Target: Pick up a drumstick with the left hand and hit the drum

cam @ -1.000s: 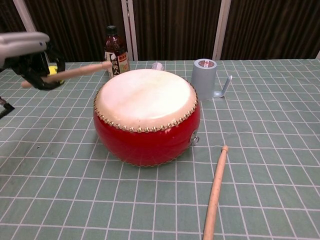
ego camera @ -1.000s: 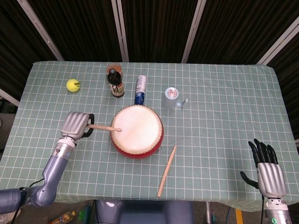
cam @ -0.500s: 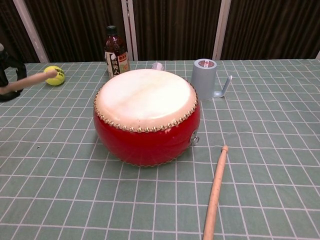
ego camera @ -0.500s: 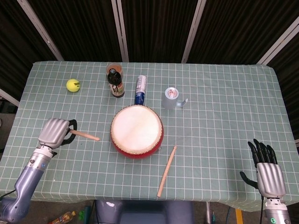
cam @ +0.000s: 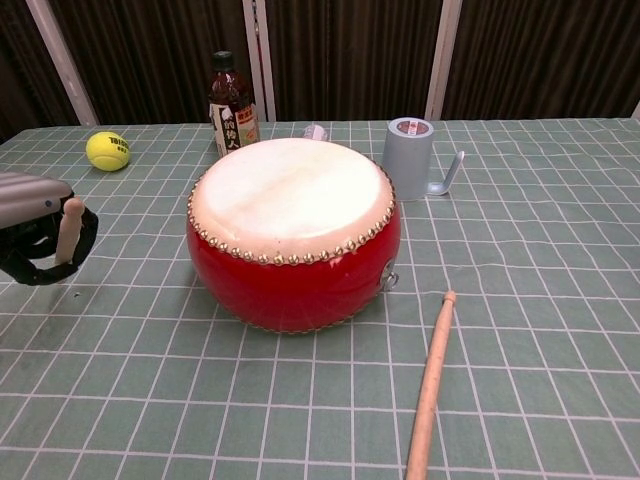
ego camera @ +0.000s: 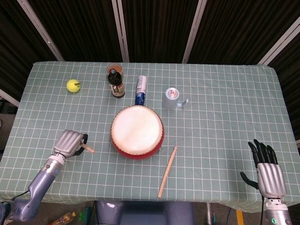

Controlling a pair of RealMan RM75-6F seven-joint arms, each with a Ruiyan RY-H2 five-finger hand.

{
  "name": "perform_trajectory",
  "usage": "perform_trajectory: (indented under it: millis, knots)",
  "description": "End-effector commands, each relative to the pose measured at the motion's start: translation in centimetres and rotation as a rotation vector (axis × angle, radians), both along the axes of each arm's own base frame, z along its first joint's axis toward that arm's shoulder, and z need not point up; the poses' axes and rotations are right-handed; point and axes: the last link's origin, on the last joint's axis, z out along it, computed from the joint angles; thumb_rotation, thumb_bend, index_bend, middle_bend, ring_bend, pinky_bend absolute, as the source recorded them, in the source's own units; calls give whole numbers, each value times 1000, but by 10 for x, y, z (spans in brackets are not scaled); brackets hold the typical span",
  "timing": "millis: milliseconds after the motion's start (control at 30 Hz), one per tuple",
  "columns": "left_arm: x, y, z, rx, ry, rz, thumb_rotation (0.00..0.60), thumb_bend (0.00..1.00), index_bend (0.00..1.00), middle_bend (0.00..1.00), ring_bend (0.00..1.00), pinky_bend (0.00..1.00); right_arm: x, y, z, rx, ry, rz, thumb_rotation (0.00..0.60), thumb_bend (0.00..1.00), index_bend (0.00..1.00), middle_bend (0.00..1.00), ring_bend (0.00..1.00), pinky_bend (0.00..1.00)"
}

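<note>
The red drum (ego camera: 137,131) with a pale skin (cam: 292,190) stands mid-table. My left hand (ego camera: 69,143) grips a wooden drumstick (ego camera: 88,149) left of the drum and clear of it. Only the stick's short tip shows past the fingers. In the chest view that hand (cam: 30,225) sits at the left edge, the drumstick (cam: 68,228) pointing roughly upward. A second drumstick (ego camera: 167,171) lies on the cloth right of the drum and toward the table's front, seen as the loose drumstick (cam: 430,382) in the chest view. My right hand (ego camera: 268,168) rests open at the front right, fingers spread.
Behind the drum stand a dark bottle (ego camera: 116,84), a lying blue can (ego camera: 141,90) and a grey mug (ego camera: 173,99). A yellow tennis ball (ego camera: 73,85) sits at the back left. The green checked cloth (ego camera: 220,117) covers the table.
My left hand with the drumstick went from the drumhead out to the left, then came back nearer the drum and toward the table's front edge. The stick now points more upright. Right hand unmoved.
</note>
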Motion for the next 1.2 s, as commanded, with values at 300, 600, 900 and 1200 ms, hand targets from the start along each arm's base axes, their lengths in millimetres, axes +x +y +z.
perform_trajectory:
  millis: [300,600,900,1200]
  knots:
    - [-1,-6,-9,-37,73,-16,600,197,385,550,499,530,0,0,0,2,0,0,600,252,0,0,0,36]
    - [1,-7,9,3,15,4,600,131,159,295,237,341,0,1,0,4,4,-3,600,252,0,0,0,36]
    - [-19,-31,69,187,-189,13,600,36,0,5,0,29,-3,1,0,22,21,-14,600,252,0,0,0,36]
    - [-75,-81,121,347,-139,12,600,0,0,0,0,0,-1,3,2,6,41,-5,600,251,0,0,0,36]
